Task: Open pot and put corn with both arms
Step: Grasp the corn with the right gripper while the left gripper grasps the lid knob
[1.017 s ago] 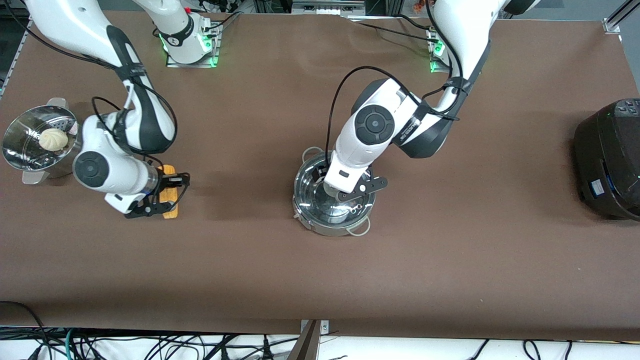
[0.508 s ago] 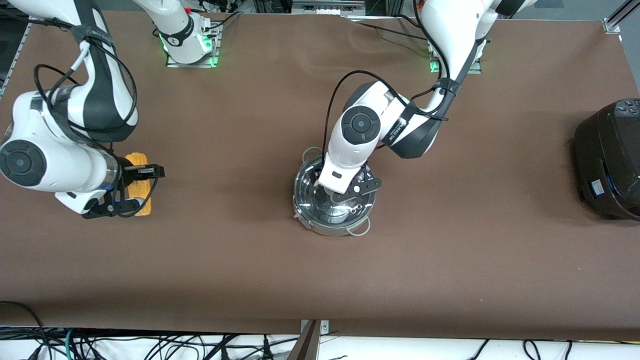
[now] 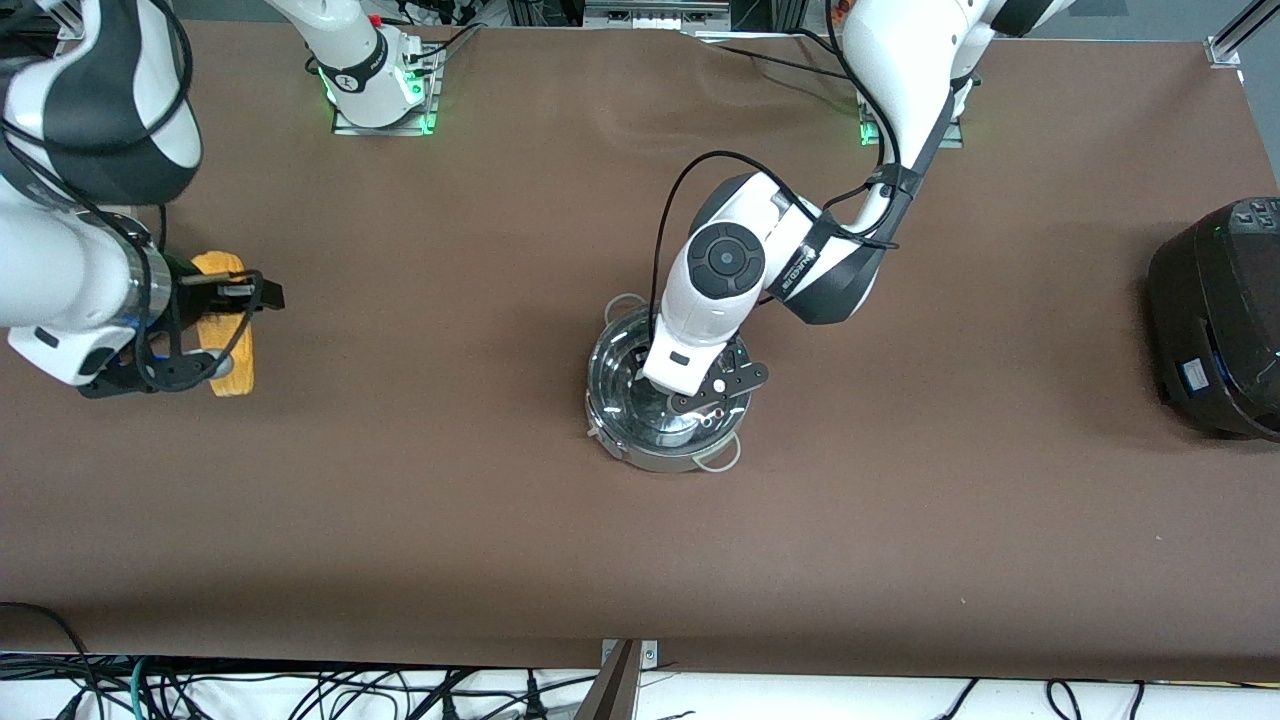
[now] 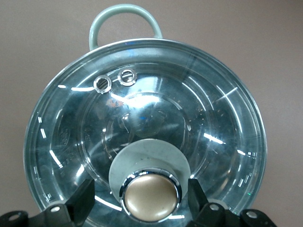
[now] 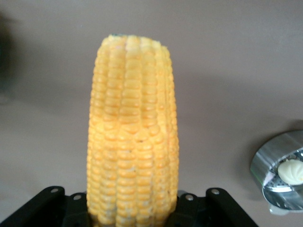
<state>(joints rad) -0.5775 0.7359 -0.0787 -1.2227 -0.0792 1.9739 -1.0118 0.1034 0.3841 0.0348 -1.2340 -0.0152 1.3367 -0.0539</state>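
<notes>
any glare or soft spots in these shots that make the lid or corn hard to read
Left wrist view: bright streaks of glare across the glass lid; the knob shines but reads clearly. Right wrist view: the corn is evenly lit, slightly soft toward its tip. Front view: reflections crowd the pot, and the left arm hides much of the lid.

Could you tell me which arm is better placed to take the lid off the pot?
Left: the left gripper straddles the lid knob, fingers open, while the right gripper holds the corn.

Front camera high, facing arms; left wrist close over pot [image 4: 142, 142]; right wrist close on corn [image 5: 132, 137].
</notes>
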